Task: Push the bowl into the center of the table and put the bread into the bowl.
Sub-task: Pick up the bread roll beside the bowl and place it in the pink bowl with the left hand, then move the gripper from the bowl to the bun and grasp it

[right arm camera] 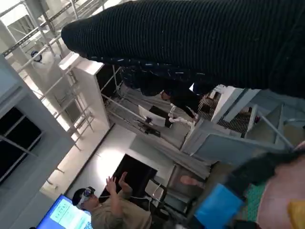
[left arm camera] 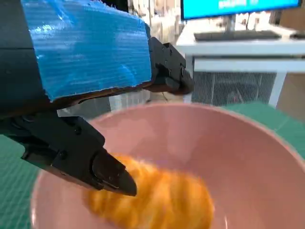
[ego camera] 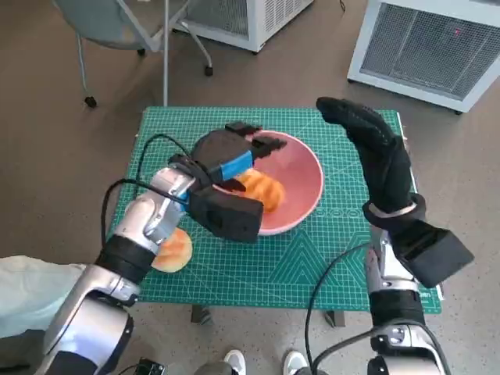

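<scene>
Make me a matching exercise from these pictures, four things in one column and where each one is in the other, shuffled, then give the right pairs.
Things:
1. bread
2. round bun
3. left hand
4. right hand

Places:
A. raised beside the bowl's right rim, holding nothing
B. inside the pink bowl
C. over the bowl, fingers apart above the bread
D. on the green mat, outside the bowl, by the left forearm

Pairs: 1-B, 2-D, 3-C, 4-A
</scene>
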Action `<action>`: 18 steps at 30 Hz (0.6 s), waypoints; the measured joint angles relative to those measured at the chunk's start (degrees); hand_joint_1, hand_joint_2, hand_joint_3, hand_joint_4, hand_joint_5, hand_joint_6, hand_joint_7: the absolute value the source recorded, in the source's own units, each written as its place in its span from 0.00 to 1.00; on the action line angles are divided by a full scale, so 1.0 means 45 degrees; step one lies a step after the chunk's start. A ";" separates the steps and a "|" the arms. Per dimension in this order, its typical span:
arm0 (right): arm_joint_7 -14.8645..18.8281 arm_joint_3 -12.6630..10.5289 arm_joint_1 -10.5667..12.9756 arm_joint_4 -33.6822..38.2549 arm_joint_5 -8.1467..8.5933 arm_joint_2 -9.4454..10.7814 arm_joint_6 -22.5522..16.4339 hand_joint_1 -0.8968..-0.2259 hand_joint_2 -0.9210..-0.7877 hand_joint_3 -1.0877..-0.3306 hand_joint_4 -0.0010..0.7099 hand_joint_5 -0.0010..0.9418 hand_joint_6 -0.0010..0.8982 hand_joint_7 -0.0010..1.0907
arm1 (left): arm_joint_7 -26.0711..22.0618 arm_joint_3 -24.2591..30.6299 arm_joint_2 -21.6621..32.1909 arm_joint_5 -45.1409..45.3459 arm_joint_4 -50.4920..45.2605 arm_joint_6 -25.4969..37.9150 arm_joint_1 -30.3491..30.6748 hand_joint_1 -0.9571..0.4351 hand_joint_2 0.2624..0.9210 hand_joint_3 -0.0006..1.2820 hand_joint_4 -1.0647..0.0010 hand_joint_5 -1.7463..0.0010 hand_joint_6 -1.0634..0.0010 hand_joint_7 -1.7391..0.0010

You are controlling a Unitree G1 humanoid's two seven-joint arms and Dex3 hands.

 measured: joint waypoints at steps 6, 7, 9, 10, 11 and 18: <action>-0.0101 0.0016 0.0004 0.0020 -0.0031 0.0067 -0.0026 0.30 0.00 0.41 0.24 0.00 0.00 0.49 | -0.0684 0.0930 0.0929 -0.0940 -0.2583 -0.0299 0.1382 0.36 0.80 0.00 0.96 1.00 0.82 0.99; -0.0119 0.0014 0.0006 0.0030 -0.0031 0.0063 -0.0028 0.30 0.00 0.41 0.24 0.00 0.00 0.49 | -0.0801 0.1088 0.1103 -0.1067 -0.2999 -0.0336 0.1579 0.36 0.80 0.00 0.96 1.00 0.82 0.99; -0.0132 0.0020 0.0004 0.0055 -0.0030 0.0068 -0.0034 0.30 0.00 0.41 0.24 0.00 0.00 0.49 | -0.1078 0.1458 0.1512 -0.1287 -0.3861 -0.0351 0.1996 0.36 0.80 0.00 0.95 1.00 0.81 0.99; -0.0133 0.0022 0.0004 0.0060 -0.0030 0.0069 -0.0036 0.30 0.00 0.41 0.24 0.00 0.00 0.49 | -0.1129 0.1524 0.1587 -0.1321 -0.3994 -0.0349 0.2068 0.36 0.80 0.00 0.95 1.00 0.81 0.99; -0.0137 0.0041 0.0006 0.0065 -0.0040 0.0089 -0.0040 0.30 0.00 0.41 0.24 0.00 0.00 0.49 | -0.1399 0.1899 0.1959 -0.1544 -0.4704 -0.0298 0.2433 0.36 0.79 0.00 0.95 1.00 0.81 0.99; -0.0141 0.0091 0.0025 0.0047 -0.0048 0.0143 -0.0052 0.30 0.00 0.41 0.24 0.00 0.00 0.49 | -0.2664 0.3641 0.3468 -0.2661 -0.7514 0.0281 0.4176 0.39 0.76 0.00 0.93 0.99 0.79 0.99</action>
